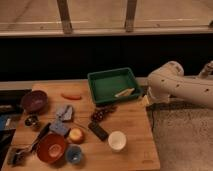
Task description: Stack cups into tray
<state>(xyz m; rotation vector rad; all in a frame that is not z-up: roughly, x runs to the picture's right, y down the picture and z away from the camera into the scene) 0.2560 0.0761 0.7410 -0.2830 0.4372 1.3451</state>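
Observation:
The green tray (102, 81) stands at the back right of the wooden table, with a pale flat piece (125, 92) lying in its right corner. A cream-white cup (117, 140) stands near the front middle. An orange-yellow fruit (76, 135) and a blue cup (74, 154) sit at the front left. A dark metallic cup (32, 121) sits at the left edge. My gripper (146, 99) hangs at the end of the white arm (175, 86), just off the tray's right front corner, far from all the cups.
A red-orange bowl (50, 147) sits at the front left and a purple bowl (35, 100) at the back left. A carrot (71, 96), dark grapes (101, 114), a black bar (98, 131) and blue-grey cloths (64, 112) lie mid-table. The table's right edge (150, 135) is under the arm.

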